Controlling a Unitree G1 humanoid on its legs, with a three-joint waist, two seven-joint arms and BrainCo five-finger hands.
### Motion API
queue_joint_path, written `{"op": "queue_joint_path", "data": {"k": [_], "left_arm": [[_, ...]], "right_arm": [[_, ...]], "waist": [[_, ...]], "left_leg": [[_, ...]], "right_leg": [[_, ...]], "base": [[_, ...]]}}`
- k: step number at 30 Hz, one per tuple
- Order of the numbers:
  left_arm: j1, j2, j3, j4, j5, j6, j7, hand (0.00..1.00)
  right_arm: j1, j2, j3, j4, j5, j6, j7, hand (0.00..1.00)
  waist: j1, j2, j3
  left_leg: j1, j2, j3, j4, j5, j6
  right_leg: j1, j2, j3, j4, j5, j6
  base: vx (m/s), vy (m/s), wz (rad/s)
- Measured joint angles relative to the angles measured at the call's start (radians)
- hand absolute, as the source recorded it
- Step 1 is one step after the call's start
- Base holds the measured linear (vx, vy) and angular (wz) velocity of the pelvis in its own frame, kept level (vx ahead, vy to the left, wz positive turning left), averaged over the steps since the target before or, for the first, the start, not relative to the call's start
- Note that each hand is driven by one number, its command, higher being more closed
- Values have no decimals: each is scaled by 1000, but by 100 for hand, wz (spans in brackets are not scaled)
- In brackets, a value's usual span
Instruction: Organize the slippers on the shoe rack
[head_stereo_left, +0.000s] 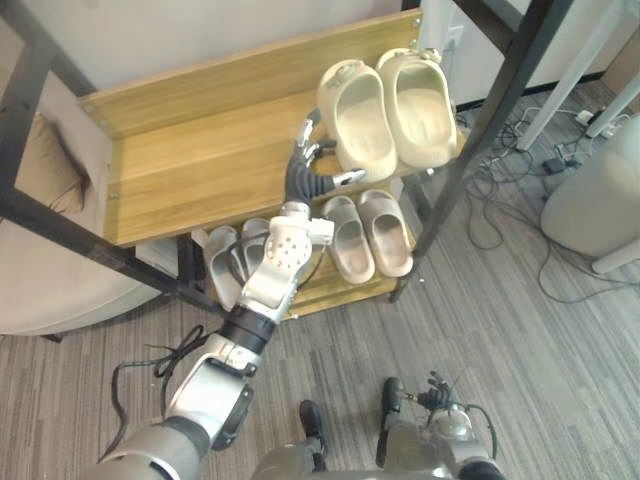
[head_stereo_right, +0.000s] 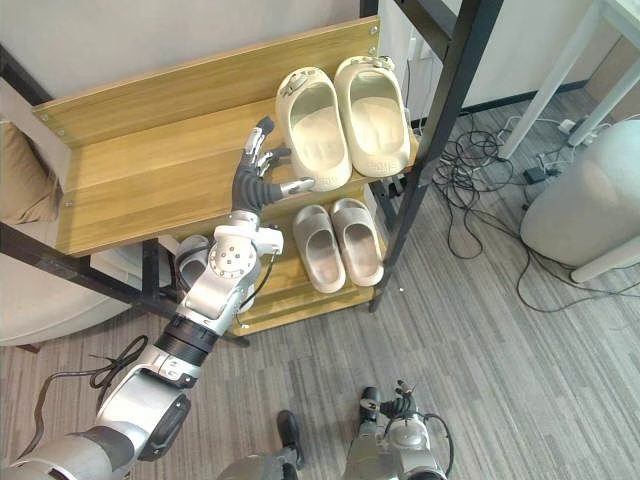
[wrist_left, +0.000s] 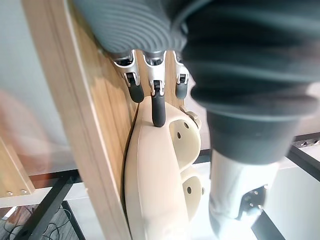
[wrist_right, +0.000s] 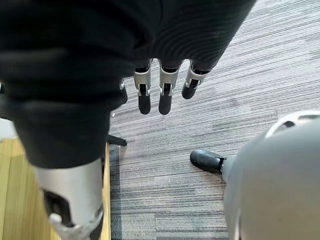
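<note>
Fingers (wrist_left: 158, 107) at cream slipper (head_stereo_right: 312, 130), heel half-hidden

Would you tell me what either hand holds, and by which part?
Nothing is held: the open left hand touches the cream slipper at its side; the right hand hangs open.
</note>
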Motion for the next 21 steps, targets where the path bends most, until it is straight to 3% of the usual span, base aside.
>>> {"op": "queue_joint_path", "data": {"k": [21], "left_arm": [[-26,3,64,54,-30,1,1,0]], "right_arm": [[-10,5,-6,-3,0,-1,-8,0]], "waist": [[-16,1,2]], "left_leg": [[15,-3,-22,0,1,3]], "right_leg": [[24,-4,-16,0,-6,6]], "base": [[-11,3,2]]}}
